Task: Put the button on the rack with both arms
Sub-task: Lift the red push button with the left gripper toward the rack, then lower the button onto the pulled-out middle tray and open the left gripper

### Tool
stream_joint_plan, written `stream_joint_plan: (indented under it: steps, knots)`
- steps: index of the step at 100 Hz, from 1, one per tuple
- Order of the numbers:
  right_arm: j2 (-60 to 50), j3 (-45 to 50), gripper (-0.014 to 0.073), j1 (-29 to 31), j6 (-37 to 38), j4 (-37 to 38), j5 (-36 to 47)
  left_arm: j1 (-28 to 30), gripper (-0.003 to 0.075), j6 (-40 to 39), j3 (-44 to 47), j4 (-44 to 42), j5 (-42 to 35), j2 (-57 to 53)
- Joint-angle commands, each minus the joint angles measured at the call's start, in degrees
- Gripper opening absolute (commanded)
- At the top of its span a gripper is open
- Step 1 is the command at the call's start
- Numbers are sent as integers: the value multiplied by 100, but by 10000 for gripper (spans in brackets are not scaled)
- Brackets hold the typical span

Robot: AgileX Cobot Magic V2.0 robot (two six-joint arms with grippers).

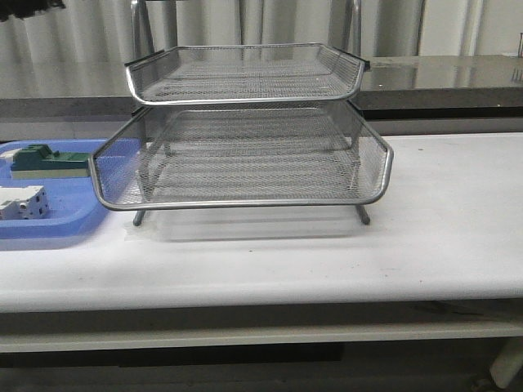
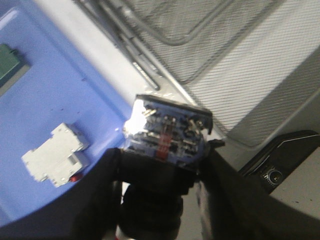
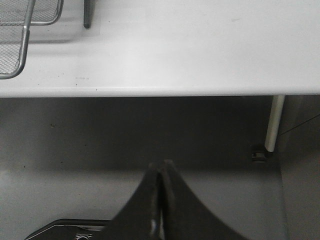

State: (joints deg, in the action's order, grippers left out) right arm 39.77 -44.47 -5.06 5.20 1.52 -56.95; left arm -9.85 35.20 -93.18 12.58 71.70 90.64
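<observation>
The left gripper (image 2: pixel 165 165) is pinching the button (image 2: pixel 167 132) at lower centre of the left wrist view; its clear rear block is pointing away from the fingers, toward the rack (image 2: pixel 200 45), long axis in line with the gripper. It is hanging above the blue tray (image 2: pixel 75 90). The right gripper (image 3: pixel 161 200), pressed together, is hanging off the table (image 3: pixel 200 50) edge.

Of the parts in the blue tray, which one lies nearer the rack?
The green block, at the blue tray's far side, lies closer to the rack. The white boxy part sits at the tray's left.
</observation>
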Motion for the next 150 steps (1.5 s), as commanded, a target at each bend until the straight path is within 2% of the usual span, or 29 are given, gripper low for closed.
stream_joint_plan:
  steps: [1,26,47,72,92,115,125,129,130,136,137,140,150]
  knots:
    - [-18,-199,-68,46,-35,8,298,-402,4,-47,-52,207,135,-272]
    - [-18,-199,-68,46,-35,8,298,-1522,4,-27,-1,207,-261,-37]
    - [-18,-199,-68,46,-35,8,298,-2027,4,-14,-1,207,-1080,537]
    - [-18,-199,-68,46,-35,8,298,-2235,4,8,-1,196,-1930,1272]
    - [-18,-199,-68,46,-35,8,298,-2244,4,8,-1,187,-2003,1755]
    - [-18,-199,-68,46,-35,8,298,-2244,20,8,-39,187,-2003,1829]
    - [-18,-199,-68,46,-35,8,298,-2244,130,8,-95,206,-1976,1829]
    - [-18,-199,-68,46,-35,8,298,-2244,223,8,-117,221,-1942,1829]
    - [-18,-199,-68,46,-35,8,298,-2244,223,8,-133,235,-1940,1829]
    - [-18,-199,-68,46,-35,8,298,-2244,380,8,-168,261,-1915,1829]
    - [-18,-199,-68,46,-35,8,298,-2244,380,8,-183,273,-1915,1829]
    - [-18,-199,-68,46,-35,8,298,-2244,470,8,-205,271,-1900,1829]
    - [-18,-199,-68,46,-35,8,298,-2244,619,8,-278,316,-1842,1829]
